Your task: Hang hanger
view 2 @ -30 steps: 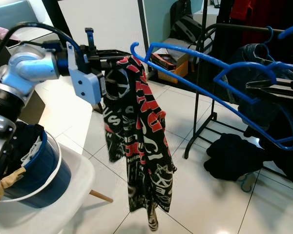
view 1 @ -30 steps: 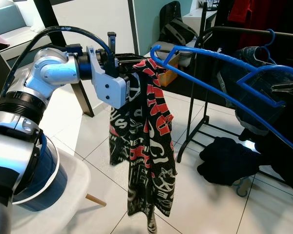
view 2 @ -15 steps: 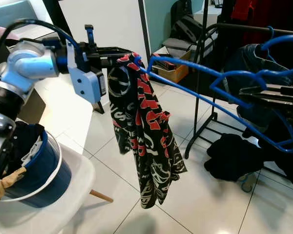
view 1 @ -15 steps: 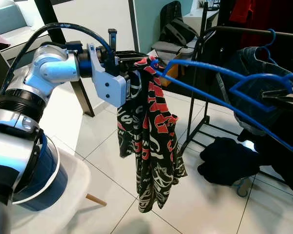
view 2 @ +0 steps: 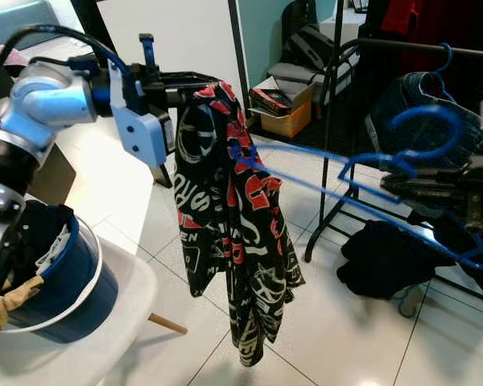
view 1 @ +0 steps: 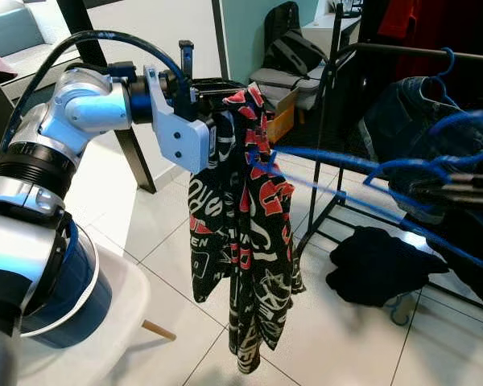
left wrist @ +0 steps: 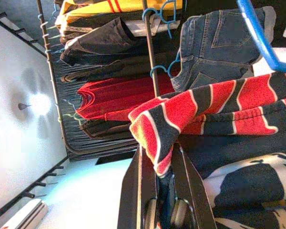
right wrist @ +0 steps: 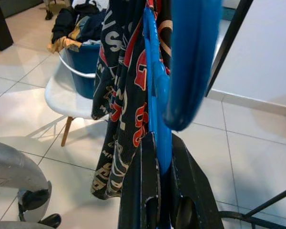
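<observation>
Blue hanger: lowered and swung level; far tip, earlier above garment's top edge, now in front of patterned garment below collar. Right claw: dropped lower with hanger. Garment: hem swung, now hanging straighter and longer.

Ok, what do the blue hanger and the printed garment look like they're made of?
The blue hanger looks like moulded plastic: one solid colour, smooth with a slight sheen, thin and rounded. The right gripper is shut on it. The printed garment looks like a soft knit fabric, likely a cotton blend: matte, folding and hanging limp from the left gripper, with a striped ribbed collar.
</observation>
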Controlling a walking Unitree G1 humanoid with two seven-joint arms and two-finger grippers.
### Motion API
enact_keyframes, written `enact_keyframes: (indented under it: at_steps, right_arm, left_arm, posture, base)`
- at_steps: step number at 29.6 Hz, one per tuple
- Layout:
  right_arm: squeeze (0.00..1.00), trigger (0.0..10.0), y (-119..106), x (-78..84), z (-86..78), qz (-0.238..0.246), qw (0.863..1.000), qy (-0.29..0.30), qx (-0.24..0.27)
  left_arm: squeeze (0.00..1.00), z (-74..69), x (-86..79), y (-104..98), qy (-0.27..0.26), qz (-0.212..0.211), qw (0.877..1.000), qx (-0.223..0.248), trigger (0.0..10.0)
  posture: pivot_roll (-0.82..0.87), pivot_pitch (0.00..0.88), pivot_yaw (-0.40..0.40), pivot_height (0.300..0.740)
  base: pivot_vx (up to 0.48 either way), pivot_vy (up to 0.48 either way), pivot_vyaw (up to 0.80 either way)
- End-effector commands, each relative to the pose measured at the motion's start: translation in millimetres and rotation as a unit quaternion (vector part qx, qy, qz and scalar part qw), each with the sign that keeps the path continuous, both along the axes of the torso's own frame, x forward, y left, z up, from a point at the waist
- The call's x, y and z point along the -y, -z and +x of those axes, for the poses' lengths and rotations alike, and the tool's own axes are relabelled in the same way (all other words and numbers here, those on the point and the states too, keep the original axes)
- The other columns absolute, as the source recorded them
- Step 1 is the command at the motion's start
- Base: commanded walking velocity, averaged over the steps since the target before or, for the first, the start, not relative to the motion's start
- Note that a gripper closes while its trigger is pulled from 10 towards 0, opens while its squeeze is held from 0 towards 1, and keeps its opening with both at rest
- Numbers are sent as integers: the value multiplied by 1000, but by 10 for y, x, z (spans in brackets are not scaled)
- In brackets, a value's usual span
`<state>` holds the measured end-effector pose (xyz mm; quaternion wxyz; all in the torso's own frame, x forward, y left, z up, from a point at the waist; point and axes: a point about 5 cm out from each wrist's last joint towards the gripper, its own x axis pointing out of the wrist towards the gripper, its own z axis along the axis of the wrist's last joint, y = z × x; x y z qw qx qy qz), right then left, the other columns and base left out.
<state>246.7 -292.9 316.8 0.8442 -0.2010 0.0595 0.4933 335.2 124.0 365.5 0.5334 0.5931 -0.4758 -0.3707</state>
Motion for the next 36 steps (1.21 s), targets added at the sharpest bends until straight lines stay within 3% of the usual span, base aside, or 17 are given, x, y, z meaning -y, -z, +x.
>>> enact_keyframes:
  at_steps: [1, 8, 9, 13, 19, 36]
  right_arm:
    - [0, 10000, 24, -45, 10, -20, 1000, -5, -1]
    - [0, 10000, 87, -74, 59, -33, 999, 4, -4]
    - [0, 10000, -26, -88, 25, 7, 1000, -15, 17]
    - [0, 10000, -204, -58, -95, 64, 996, -50, 38]
    - [0, 10000, -325, -15, -199, 93, 992, -71, 52]
    - [0, 10000, -329, 113, -228, 87, 994, -30, 57]
  left_arm:
    - [0, -44, -23, -132, 9, -24, 999, 20, 10000]
    - [0, -57, -5, -146, 14, -23, 999, 24, 10000]
    - [0, -53, -11, -136, 12, -21, 999, 22, 10000]
    - [0, -33, -37, -108, 3, -18, 1000, 18, 10000]
    - [0, -17, -51, -84, -2, -15, 1000, 14, 10000]
    - [0, -15, -45, -92, -2, -17, 1000, 15, 10000]
  posture:
    - [-110, 0, 116, 740]
    - [-108, 0, 115, 740]
    - [-107, 0, 113, 740]
    - [-109, 0, 113, 740]
    - [-115, 0, 116, 740]
    - [-114, 0, 115, 740]
  base:
    - [0, 0, 0]
    - [0, 0, 0]
    - [0, 0, 0]
    - [0, 0, 0]
    - [0, 0, 0]
    - [0, 0, 0]
